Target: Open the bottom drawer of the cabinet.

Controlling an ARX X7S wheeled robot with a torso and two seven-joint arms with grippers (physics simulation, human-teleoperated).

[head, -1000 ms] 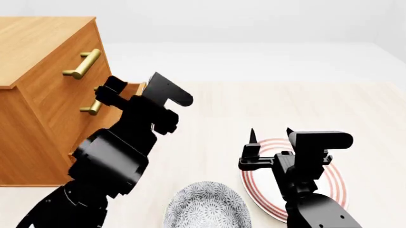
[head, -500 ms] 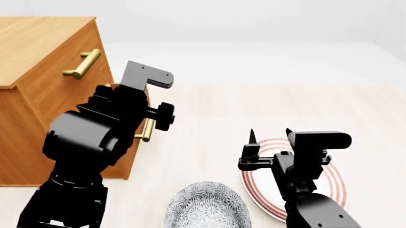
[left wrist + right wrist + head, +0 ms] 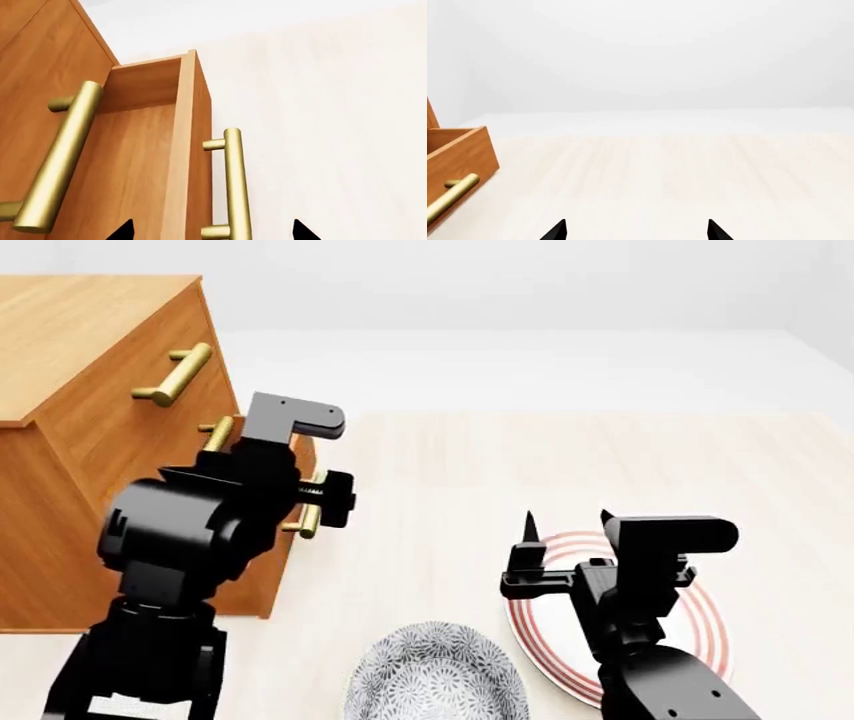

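The cabinet (image 3: 80, 350) stands at the left of the head view. Its bottom drawer (image 3: 264, 585) is pulled partly out, and its brass handle (image 3: 310, 520) shows beside my left arm. In the left wrist view the drawer's front (image 3: 193, 150) stands out from the cabinet. My left gripper (image 3: 212, 232) is open, with one fingertip on each side of the drawer's handle (image 3: 233, 185) and apart from it. The middle drawer's handle (image 3: 60, 160) is beside it. My right gripper (image 3: 567, 525) is open and empty above the plate. The drawer also shows in the right wrist view (image 3: 460, 150).
A red-ringed plate (image 3: 694, 630) lies under my right arm. A patterned bowl (image 3: 434, 680) sits at the front centre. The pale wooden table (image 3: 534, 460) runs right and back from the cabinet. The top drawer's handle (image 3: 174, 375) sticks out at the upper left.
The bottom drawer has barely moved. My left arm has drawn back toward me and turned. The right arm has not moved.
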